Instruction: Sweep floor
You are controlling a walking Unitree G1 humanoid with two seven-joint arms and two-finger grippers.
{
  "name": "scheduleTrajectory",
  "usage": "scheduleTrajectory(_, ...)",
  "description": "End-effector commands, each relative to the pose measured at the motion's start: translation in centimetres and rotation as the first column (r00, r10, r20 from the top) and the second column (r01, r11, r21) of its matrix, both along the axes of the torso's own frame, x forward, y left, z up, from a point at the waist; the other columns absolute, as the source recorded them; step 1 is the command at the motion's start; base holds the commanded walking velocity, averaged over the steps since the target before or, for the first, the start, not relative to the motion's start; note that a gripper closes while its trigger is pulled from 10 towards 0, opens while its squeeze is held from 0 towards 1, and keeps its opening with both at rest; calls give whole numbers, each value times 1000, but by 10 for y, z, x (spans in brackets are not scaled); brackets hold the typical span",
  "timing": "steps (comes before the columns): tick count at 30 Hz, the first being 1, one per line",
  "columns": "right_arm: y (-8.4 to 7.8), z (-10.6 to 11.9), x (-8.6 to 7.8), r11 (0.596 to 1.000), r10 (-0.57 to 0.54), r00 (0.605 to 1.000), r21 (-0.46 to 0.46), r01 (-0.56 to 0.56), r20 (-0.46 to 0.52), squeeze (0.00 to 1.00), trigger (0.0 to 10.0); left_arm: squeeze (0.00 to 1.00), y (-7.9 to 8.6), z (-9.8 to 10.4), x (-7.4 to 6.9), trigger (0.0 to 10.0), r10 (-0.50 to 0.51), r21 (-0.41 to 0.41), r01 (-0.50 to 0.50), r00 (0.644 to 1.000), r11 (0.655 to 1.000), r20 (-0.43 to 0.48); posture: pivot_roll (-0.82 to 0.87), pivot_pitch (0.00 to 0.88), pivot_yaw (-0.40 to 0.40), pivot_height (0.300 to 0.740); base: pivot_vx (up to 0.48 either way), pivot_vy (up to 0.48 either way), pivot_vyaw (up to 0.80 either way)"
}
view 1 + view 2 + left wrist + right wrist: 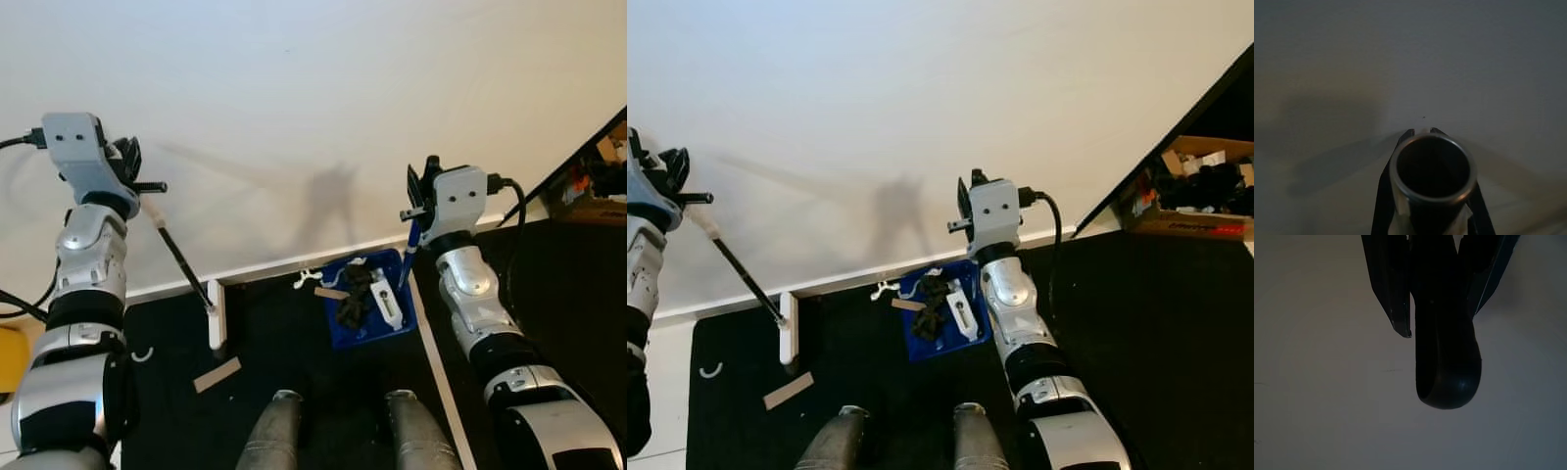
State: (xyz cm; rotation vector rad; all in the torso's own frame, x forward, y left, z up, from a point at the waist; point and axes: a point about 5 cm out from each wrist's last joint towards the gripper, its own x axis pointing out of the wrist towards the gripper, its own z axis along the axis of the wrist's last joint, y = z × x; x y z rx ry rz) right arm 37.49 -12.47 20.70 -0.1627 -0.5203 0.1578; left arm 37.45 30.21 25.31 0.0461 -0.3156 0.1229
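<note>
My left gripper (137,182) is raised at the left, shut on the broom's handle (174,250). The black stick slants down to the white broom head (216,315) standing on the black floor by the wall. The left wrist view looks down on the handle's round open end (1431,169) between the fingers. My right gripper (415,203) is shut on the blue dustpan's upright handle (406,259). The blue dustpan (337,331) rests on the floor with black scraps (353,294) and a white piece (386,304) in it. A white scrap (307,279) and a tan strip (217,375) lie on the floor.
A white wall and baseboard (284,264) stand close ahead. A small white curved scrap (144,354) lies at the left. A cardboard box of clutter (1190,196) sits at the far right. My two legs (279,431) stand just behind the dustpan. A white line (438,367) crosses the floor.
</note>
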Motion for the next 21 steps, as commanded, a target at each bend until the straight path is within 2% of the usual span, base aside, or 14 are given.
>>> scheduleTrajectory(1, -1, -7, -3, 1000, 2, 1000, 16, -2, -19, 0, 10000, 0, 2, -1, 0, 10000, 30, 12, -30, 999, 999, 14, 2, 540, 42, 740, 0, 0, 0)
scheduleTrajectory(3, -2, -7, -4, 1000, 2, 1000, 16, -2, -19, 0, 10000, 0, -1, -3, 2, 10000, 26, -13, -26, 1000, 1000, 12, 2, 540, 42, 740, 0, 0, 0)
scheduleTrajectory(6, -2, -7, -4, 1000, 2, 1000, 14, -1, -21, 0, 10000, 0, -15, -12, 8, 10000, -34, -103, 34, 999, 994, -1, 2, 540, 42, 740, 0, 0, 0)
scheduleTrajectory(8, -2, -8, -4, 1000, 1, 1000, 13, -1, -24, 0, 10000, 0, -25, -18, 12, 10000, -92, -209, 90, 996, 974, 1, -4, 531, 41, 740, 0, 0, 0)
scheduleTrajectory(9, -2, -8, -4, 1000, 1, 1000, 13, -1, -24, 0, 10000, 0, -25, -18, 12, 10000, -92, -209, 90, 996, 974, 1, -4, 531, 41, 740, 0, 0, 0)
scheduleTrajectory(11, -2, -7, -4, 1000, 2, 1000, 13, -1, -24, 0, 10000, 0, -36, -21, 17, 10000, -162, -321, 163, 986, 933, 32, -6, 529, 42, 740, 0, 0, 0)
scheduleTrajectory(13, -2, -6, -4, 1000, 2, 1000, 12, -1, -25, 0, 10000, 0, -49, -19, 21, 10000, -230, -387, 241, 970, 890, 76, -8, 522, 42, 740, 0, 0, 0)
scheduleTrajectory(17, -1, -7, -4, 1000, 3, 1000, 14, -2, -31, 0, 10000, 0, -73, -2, 26, 10000, -342, -444, 393, 920, 805, 194, 11, 504, 44, 740, 0, 0, 0)
scheduleTrajectory(18, -1, -7, -4, 1000, 3, 1000, 14, -2, -31, 0, 10000, 0, -73, -2, 26, 10000, -342, -444, 393, 920, 805, 194, 11, 504, 44, 740, 0, 0, 0)
scheduleTrajectory(21, 1, -8, -3, 1000, 6, 999, 17, -5, -37, 0, 10000, 0, -86, 6, 28, 10000, -384, -448, 453, 891, 771, 241, 27, 492, 48, 740, 0, 0, 0)
